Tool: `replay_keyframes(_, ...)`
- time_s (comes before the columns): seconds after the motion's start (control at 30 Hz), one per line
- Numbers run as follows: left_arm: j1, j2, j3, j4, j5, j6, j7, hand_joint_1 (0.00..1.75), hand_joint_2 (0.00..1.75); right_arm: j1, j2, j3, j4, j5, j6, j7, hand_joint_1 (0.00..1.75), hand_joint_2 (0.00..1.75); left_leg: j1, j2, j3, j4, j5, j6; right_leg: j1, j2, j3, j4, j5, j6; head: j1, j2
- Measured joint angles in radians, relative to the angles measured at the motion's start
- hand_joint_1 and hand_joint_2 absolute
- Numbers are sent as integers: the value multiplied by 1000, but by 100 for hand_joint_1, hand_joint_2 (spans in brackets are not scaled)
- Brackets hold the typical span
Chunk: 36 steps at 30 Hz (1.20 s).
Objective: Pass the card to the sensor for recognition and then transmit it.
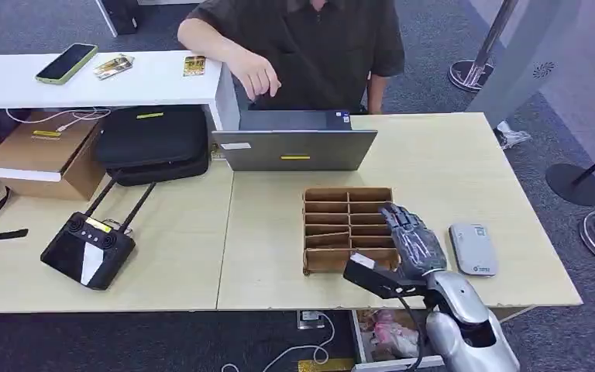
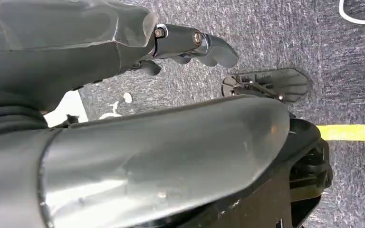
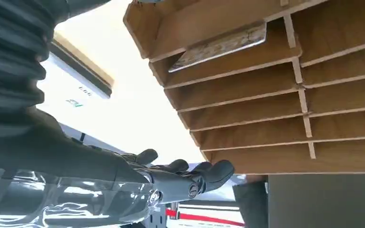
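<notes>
While the pale card lay in the slotted wooden rack, your right hand hovered beside it, fingers spread and empty, pickup and scanning undone.

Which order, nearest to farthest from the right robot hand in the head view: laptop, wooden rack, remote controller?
From the right robot hand:
1. Wooden rack, right beside it.
2. Laptop, behind the rack.
3. Remote controller, far across the table's left side.

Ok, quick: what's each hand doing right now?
Left hand: open, holding nothing, hanging over the floor.
Right hand: open, empty, beside the wooden rack.
</notes>
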Motion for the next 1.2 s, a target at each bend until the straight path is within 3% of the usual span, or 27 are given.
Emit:
replay_keyframes(0.43, -3, 0, 0, 0, -2, 3, 0, 0, 0, 32, -11, -15, -11, 1, 0, 2, 0, 175, 0, 0, 0, 0, 0, 0, 0, 0, 0, 0, 0, 0, 0, 0)
replay_keyframes(0.47, -3, 0, 0, 0, -2, 3, 0, 0, 0, 32, -11, -17, -11, 2, 0, 3, 14, 175, 0, 0, 0, 0, 0, 0, 0, 0, 0, 0, 0, 0, 0, 0)
replay_keyframes(0.5, -3, 0, 0, 0, -2, 3, 0, 0, 0, 33, -11, -18, -12, 2, 0, 5, 103, 175, 0, 0, 0, 0, 0, 0, 0, 0, 0, 0, 0, 0, 0, 0)
replay_keyframes(0.57, -3, 0, 0, 0, -1, 3, 0, 0, 0, 33, -11, -18, -14, 3, 1, 7, 154, 175, 0, 0, 0, 0, 0, 0, 0, 0, 0, 0, 0, 0, 0, 0)
replay_keyframes(0.6, -3, 0, 0, 0, -1, 4, 0, 0, 0, 33, -11, -18, -16, 3, 2, 8, 159, 175, 0, 0, 0, 0, 0, 0, 0, 0, 0, 0, 0, 0, 0, 0)
replay_keyframes(0.7, -2, 0, 0, 0, 8, 4, -3, 0, 0, 35, -11, -21, -23, 7, 6, 10, 169, 175, 0, 0, 0, 0, 0, 0, 0, 0, 0, 0, 0, 0, 0, 0)
replay_keyframes(1.1, -1, -1, 0, 0, 23, 7, -11, 0, 0, 45, -11, -31, -27, 8, -11, -5, 169, 175, 0, 0, 0, 0, 0, 0, 0, 0, 0, 0, 0, 0, 0, 0)
replay_keyframes(1.2, -8, -17, 0, 0, 33, 34, -7, 0, 0, 44, -11, -31, -27, 6, -13, -10, 169, 175, 0, 0, 0, 0, 0, 0, 0, 0, 0, 0, 0, 0, 0, 0)
